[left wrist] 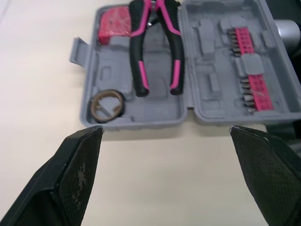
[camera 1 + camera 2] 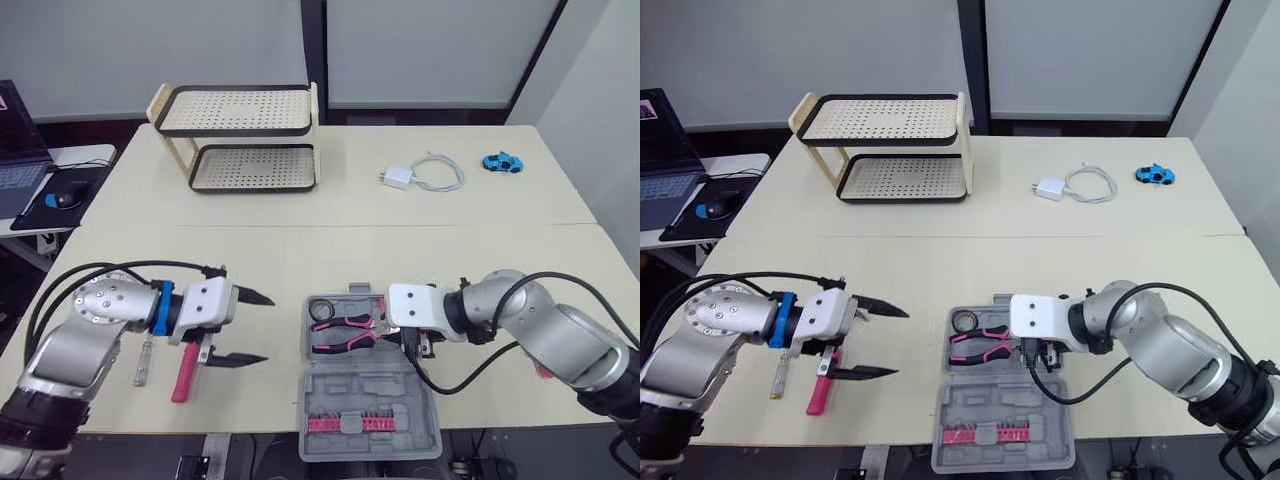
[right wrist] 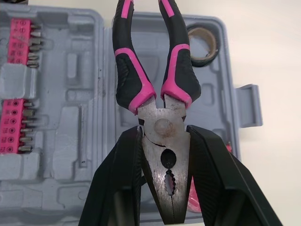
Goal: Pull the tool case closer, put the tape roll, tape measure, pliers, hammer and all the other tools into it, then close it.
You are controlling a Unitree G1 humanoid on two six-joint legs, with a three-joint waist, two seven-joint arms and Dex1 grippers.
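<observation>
Near the front edge of the worktop (image 2: pixel 300 250), we see the right gripper (image 3: pixel 164 141) clamped on the head of the pliers (image 3: pixel 129 80), seating them in the open tool case (image 2: pixel 365 395); next, we judge, it must release while the wide-spread left gripper (image 2: pixel 268 328) takes the hammer (image 2: pixel 183 375).

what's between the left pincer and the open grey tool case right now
Nothing: only bare beige tabletop lies between the open left pincer and the grey plastic tool case, clearest in the left wrist view.
</observation>
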